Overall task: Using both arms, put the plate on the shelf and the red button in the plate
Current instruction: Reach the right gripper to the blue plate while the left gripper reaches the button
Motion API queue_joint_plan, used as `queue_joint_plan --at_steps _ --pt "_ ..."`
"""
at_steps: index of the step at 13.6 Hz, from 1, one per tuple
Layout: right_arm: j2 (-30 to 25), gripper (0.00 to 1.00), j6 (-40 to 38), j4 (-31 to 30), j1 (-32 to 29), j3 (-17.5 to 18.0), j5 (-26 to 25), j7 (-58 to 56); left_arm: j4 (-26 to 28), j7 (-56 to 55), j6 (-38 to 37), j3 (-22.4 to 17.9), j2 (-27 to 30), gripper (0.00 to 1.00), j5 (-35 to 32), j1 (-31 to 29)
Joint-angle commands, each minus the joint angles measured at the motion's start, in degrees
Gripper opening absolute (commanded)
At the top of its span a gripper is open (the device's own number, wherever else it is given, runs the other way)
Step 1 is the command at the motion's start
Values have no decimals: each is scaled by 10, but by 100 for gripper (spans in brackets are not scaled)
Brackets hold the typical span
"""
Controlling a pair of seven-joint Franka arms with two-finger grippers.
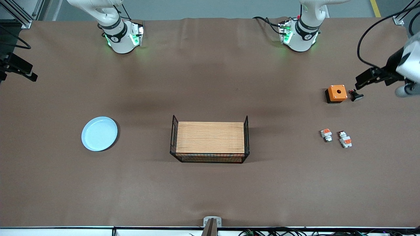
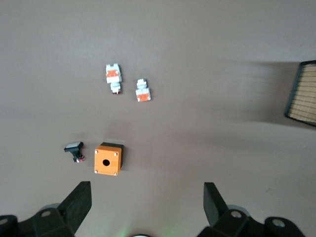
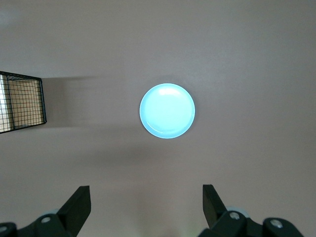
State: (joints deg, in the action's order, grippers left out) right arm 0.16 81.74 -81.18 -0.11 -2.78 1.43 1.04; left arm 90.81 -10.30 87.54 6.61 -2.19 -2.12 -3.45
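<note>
Pale-blue plate [image 1: 99,133] is lying on the tabletop [image 1: 210,190] at nine o'clock of the wire basket [image 1: 210,142], the red button [image 1: 345,139] at three o'clock. Left end effector [image 2: 147,197] is hovering wide open, empty, over tabletop by the orange box [image 1: 336,93]; right end effector [image 3: 146,197] is gaping empty near the plate

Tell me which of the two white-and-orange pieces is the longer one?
The red button, the piece closer to the left arm's end of the table. It stretches longer than the shorter white-and-orange piece beside it, which lies toward the wire basket.
</note>
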Motion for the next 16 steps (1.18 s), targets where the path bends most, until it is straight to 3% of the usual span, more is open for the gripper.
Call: queue_joint_plan --at_steps 1,4,8,12,14,16 --pt "17 100 -7 14 -2 1 -1 7 -2 5 25 -2 -61 100 -32 -28" --pt "44 100 -4 14 -4 1 -4 5 37 12 128 -2 -114 100 -34 -74" --pt "80 100 -9 5 -4 1 -33 5 39 78 227 -2 -213 100 -33 -118" --pt "165 100 -3 2 -18 1 -44 3 40 78 336 -2 -313 92 -54 -141" --pt "205 100 50 -6 -32 1 -49 -11 43 78 360 -2 -339 83 -53 -141" --pt "224 100 133 -40 -53 2 -49 -58 58 76 389 -2 -345 81 -52 -141"
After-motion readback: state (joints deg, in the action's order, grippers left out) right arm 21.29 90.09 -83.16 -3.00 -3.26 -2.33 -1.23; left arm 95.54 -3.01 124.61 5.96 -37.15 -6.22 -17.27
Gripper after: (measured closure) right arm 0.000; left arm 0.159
